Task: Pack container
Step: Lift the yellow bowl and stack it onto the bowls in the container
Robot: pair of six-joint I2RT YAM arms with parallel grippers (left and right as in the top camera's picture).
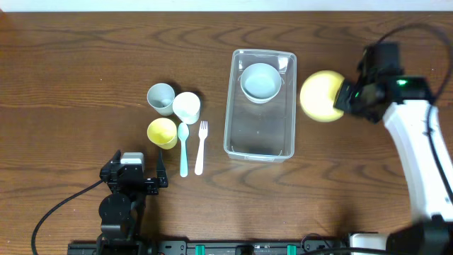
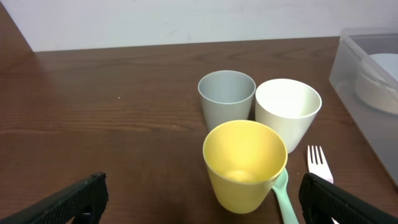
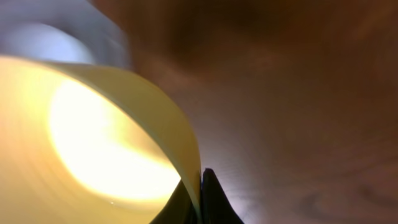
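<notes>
Right wrist view shows the right tool shut tight on the thin edge of the yellow bowl, with one finger on each side of the rim. The picture is blurry, but the bowl hangs well above the counter. From above, the bowl is just beside the right wall of the container, between it and the right edge of the counter. The container is the big clear tub near the middle of the counter, a bit toward the far edge and the right edge. A pale bowl lies inside it at the far end.

Here is what I think could go wrong. The pinch is only on a thin rim, so the bowl could slip, swing and drop. It could bump the container wall on the way over and push the tub sideways. If it lands crooked on the pale bowl, it may tip.

The right arm comes up from the near right corner and bends left, so its tool meets the bowl from the right edge side.

The left tool is wide open and holds nothing, close to the near edge and left of the middle. Just past it stand a yellow cup, a grey cup and a white cup, close together. A spoon and a fork lie side by side between the cups and the container
</notes>
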